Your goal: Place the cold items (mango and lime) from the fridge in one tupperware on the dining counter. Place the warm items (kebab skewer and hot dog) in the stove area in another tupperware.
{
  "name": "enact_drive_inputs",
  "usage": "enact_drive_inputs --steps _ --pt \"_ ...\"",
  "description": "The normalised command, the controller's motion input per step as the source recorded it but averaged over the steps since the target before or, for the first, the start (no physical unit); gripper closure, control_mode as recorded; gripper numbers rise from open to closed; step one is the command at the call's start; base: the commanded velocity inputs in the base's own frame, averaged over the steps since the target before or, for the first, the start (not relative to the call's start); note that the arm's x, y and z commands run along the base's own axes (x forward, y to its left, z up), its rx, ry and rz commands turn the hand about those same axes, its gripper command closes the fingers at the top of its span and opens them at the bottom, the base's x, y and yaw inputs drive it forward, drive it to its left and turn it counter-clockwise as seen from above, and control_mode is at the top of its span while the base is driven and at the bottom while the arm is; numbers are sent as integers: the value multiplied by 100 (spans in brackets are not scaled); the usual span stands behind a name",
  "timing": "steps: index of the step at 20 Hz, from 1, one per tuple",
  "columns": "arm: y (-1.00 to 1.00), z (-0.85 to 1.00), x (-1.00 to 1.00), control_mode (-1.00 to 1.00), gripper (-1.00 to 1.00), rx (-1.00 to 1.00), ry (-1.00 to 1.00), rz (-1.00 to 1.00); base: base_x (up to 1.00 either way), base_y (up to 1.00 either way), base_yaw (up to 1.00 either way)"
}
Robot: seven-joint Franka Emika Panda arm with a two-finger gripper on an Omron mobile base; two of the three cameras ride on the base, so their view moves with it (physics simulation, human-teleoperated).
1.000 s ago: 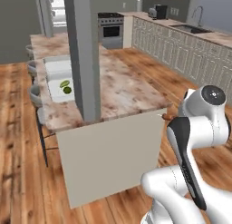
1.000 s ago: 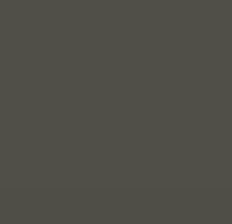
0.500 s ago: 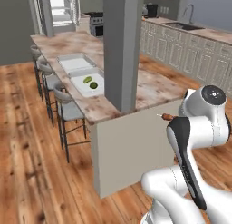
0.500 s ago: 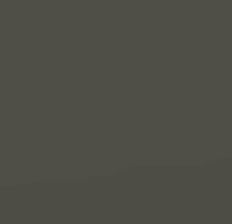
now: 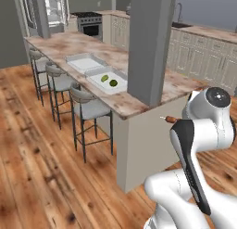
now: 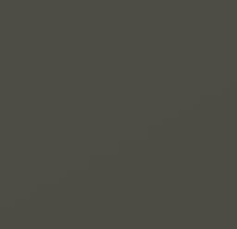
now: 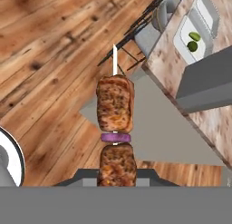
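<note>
Dining counter, the long marbled island, was the largest item in the left base view, with a broad grey pillar rising from its near end and three grey stools along its left side. The fridge stood at the far end of the room with the stove area beside it, and cream cabinets ran along the right wall. The floor was wood plank.

On the tabletop I saw two tupperware trays side by side. The nearer tray held the mango and the lime, close together. The farther tray looked bare. In the hand view the loaded tray appeared at upper right.

The kebab skewer was held in the gripper. Its meat blocks and purple onion ring extended away from the hand, off the tabletop and over the island's end panel and the floor. The fingertips were hidden behind the meat, but the gripper was clamped shut on the skewer. In the left base view the skewer tip projected beside the arm's upper joint.

I judged the cold items done and the step in hand to be delivery of the skewer. To do it well, I would round the pillar, approach the bare tray, keep the skewer level, lower it inside the rim, and only then release.
</note>
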Motion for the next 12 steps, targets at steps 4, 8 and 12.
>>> enact_drive_inputs --steps 4,8,12 --pt "0 0 0 100 100 0 0 0 38 100 -29" --pt "0 0 0 100 100 0 0 0 52 100 -27" --pt "0 0 0 100 100 0 0 0 64 98 -35"
